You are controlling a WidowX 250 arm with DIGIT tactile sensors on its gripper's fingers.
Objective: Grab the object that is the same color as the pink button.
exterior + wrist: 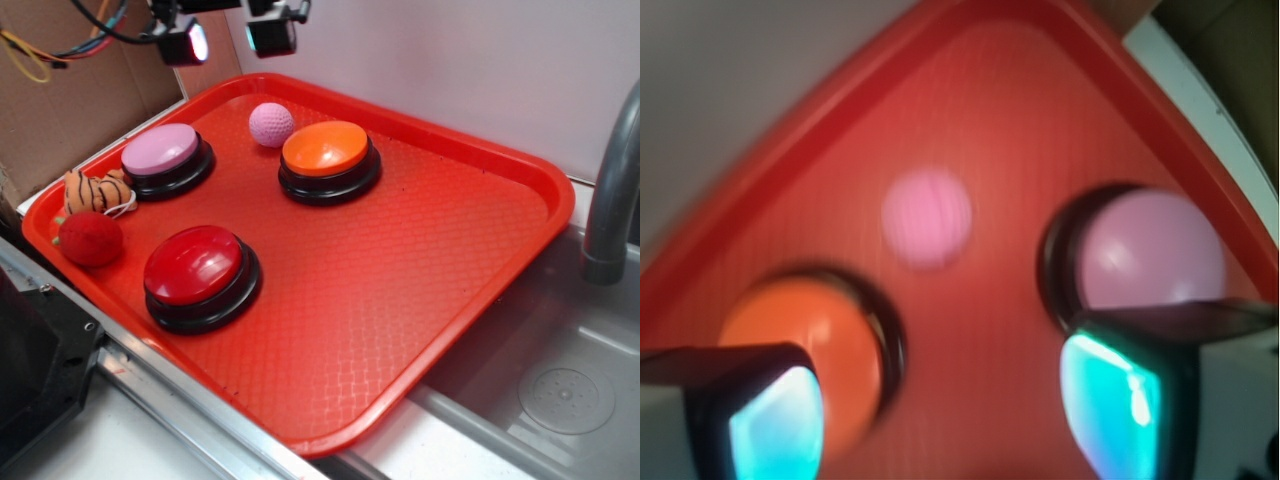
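The wrist view is blurring the pink ball (927, 217); the fingers (775, 425) are hiding part of the orange button (800, 330) and pink button (1150, 250).

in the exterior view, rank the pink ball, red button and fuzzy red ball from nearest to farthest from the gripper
The gripper hangs open above the tray's far left corner.
1. Pink ball: by the far rim, just below the gripper.
2. Red button: toward the near edge, close to the fuzzy ball's rank but slightly nearer.
3. Fuzzy red ball: at the left edge.
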